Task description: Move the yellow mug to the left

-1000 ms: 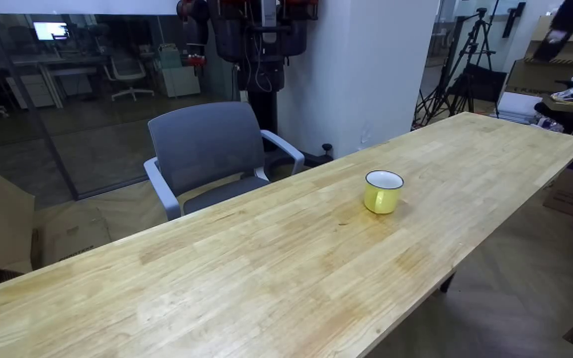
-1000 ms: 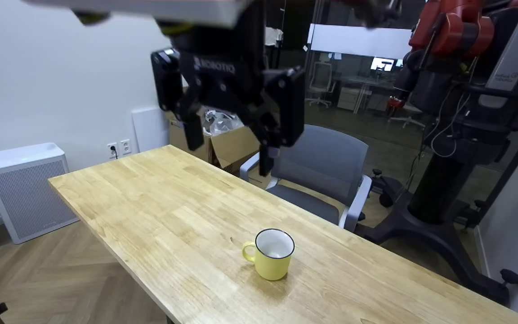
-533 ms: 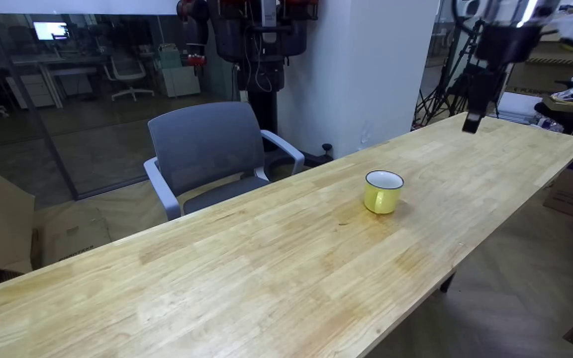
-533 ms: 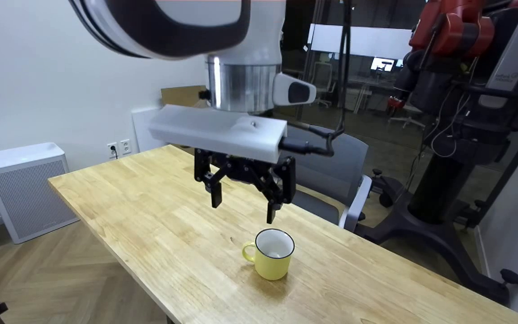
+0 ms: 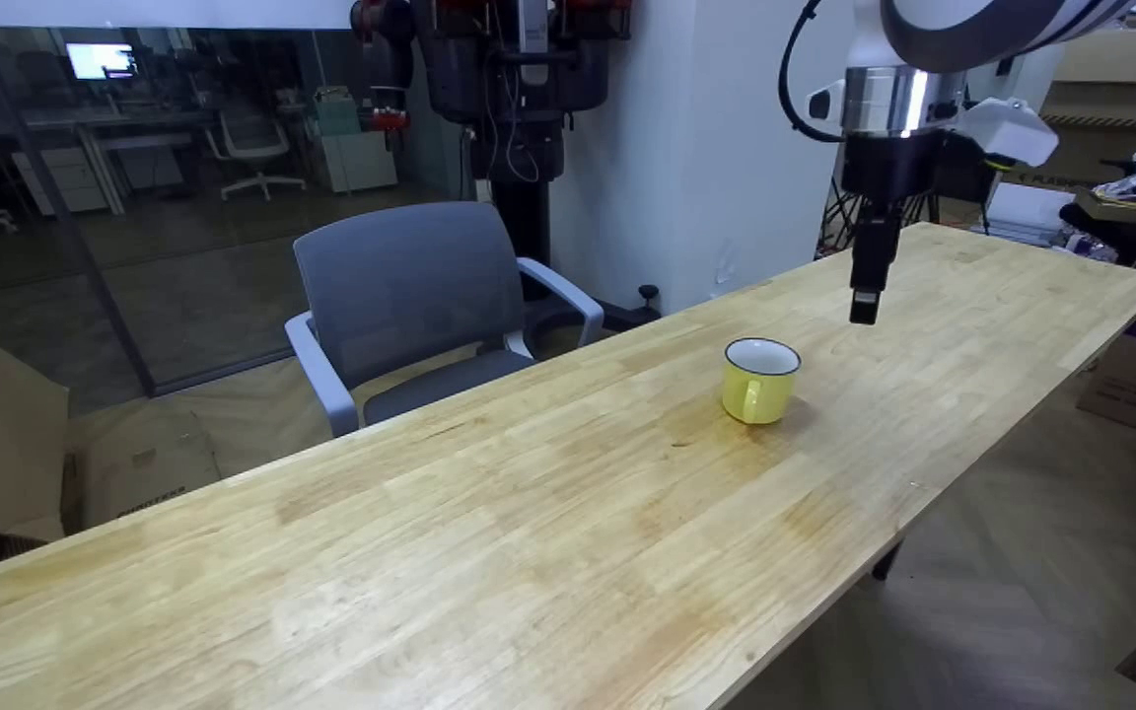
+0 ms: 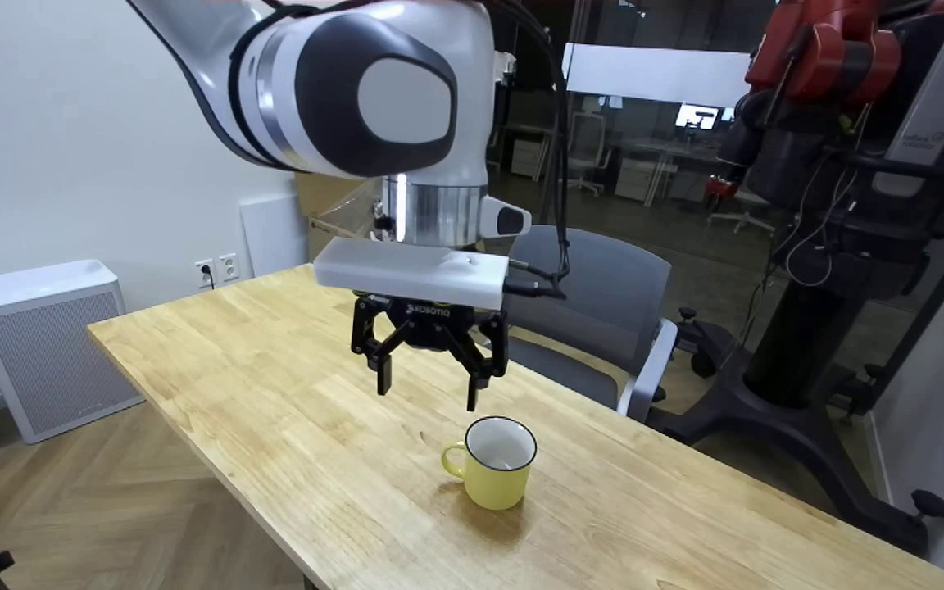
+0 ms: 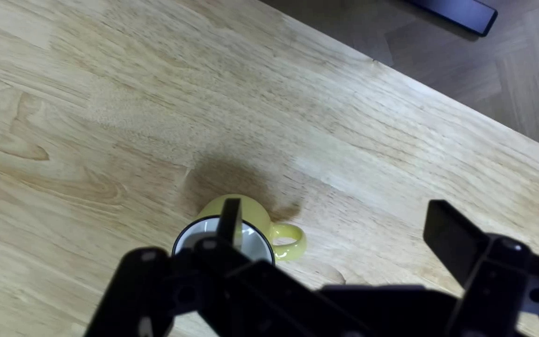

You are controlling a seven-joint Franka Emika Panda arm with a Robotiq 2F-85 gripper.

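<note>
The small yellow mug (image 5: pixel 757 396) with a white inside and dark rim stands upright on the long wooden table (image 5: pixel 430 552). It shows in an exterior view (image 6: pixel 496 489) with its handle on the left. My gripper (image 6: pixel 428 392) is open and empty, fingers pointing down, above the table and apart from the mug. It also shows side-on in an exterior view (image 5: pixel 864 308). In the wrist view the mug (image 7: pixel 251 209) lies under the left finger, which hides part of its opening; its handle points into the space between the fingertips (image 7: pixel 335 213).
A grey chair (image 5: pixel 410 286) stands against the table's long side. A red and black robot (image 6: pixel 832 164) stands behind the table. A white box-shaped appliance (image 6: pixel 54 344) is on the floor beyond the table's end. A dark flat object (image 7: pixel 461 14) shows past the table edge.
My arm has come into view and the gripper has lowered and moved nearer to the mug. The gripper stays open. The mug has not moved.
</note>
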